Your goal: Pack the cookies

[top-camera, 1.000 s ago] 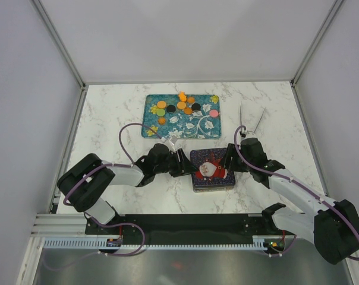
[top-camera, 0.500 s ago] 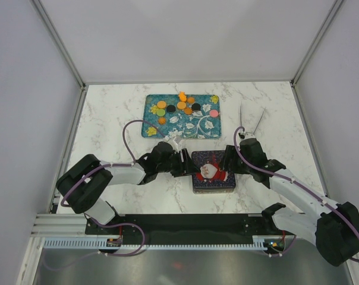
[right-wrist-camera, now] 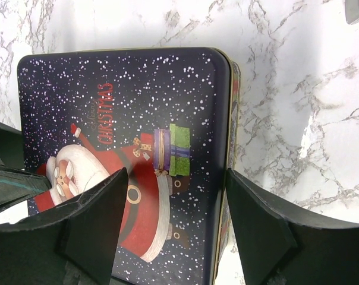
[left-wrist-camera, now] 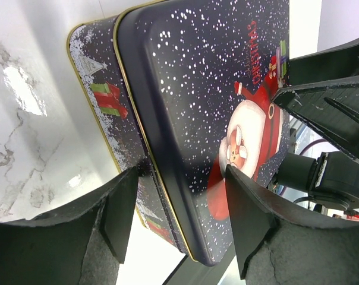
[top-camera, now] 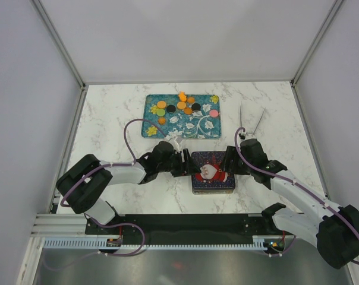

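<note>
The cookies (top-camera: 179,107), small orange, green, pink and black discs, lie in a cluster on the far half of a teal flowered tray (top-camera: 198,128). Nearer me stands a dark Christmas tin (top-camera: 212,181) with a Santa lid, closed. My left gripper (top-camera: 186,163) is at the tin's left edge. In the left wrist view the left gripper (left-wrist-camera: 182,222) is open, one finger beside the tin (left-wrist-camera: 191,89) wall and the other over the lid. My right gripper (top-camera: 230,160) is at the tin's right edge. The right gripper (right-wrist-camera: 176,228) is open astride the tin's (right-wrist-camera: 126,101) lid rim.
Two thin metal utensils (top-camera: 242,116) (top-camera: 260,119) lie on the marble table to the right of the tray. White walls with metal posts close in the table at the back and both sides.
My left gripper has slid right onto the tin's left edge with its jaws spread wider. The right gripper has edged in at the tin's right side. The cookies have not moved.
</note>
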You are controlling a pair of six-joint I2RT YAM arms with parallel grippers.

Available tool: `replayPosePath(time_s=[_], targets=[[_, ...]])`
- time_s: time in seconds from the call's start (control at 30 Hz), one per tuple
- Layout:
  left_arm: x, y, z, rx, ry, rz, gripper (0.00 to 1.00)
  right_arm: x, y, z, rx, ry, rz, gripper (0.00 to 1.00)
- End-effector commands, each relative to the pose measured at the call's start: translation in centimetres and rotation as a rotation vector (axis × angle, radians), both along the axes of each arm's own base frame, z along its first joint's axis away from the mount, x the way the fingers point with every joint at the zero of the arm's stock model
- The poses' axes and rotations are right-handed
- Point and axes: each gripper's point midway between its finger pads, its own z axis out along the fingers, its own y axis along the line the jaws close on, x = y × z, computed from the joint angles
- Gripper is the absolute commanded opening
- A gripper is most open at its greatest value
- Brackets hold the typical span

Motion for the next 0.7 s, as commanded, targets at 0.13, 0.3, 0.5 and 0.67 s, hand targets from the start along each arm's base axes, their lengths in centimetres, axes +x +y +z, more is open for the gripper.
replayPosePath(time_s=[0.13,0.3,0.5,0.67], targets=[[0.1,-0.3,0.7,-0.003,-0.043,-0.029,0.63,0.9,1.3,2.6,0.059,-0.071,0.034,0.75],[-0.3,-0.1,-0.1,-0.001,-0.022,-0.027,0.59,0.7,1.5,1.9,0.062,-0.062,0.045,0.76],[-0.5,0.0,-1.1,0.008,0.002,-0.024,0.53,0.3,1.6,1.3,0.081,-0.057,0.054,0.78],[-0.7,0.0,-1.8,0.015,0.023,-0.024,0.49,0.2,1.8,1.2,0.076,-0.058,0.064,0.79]])
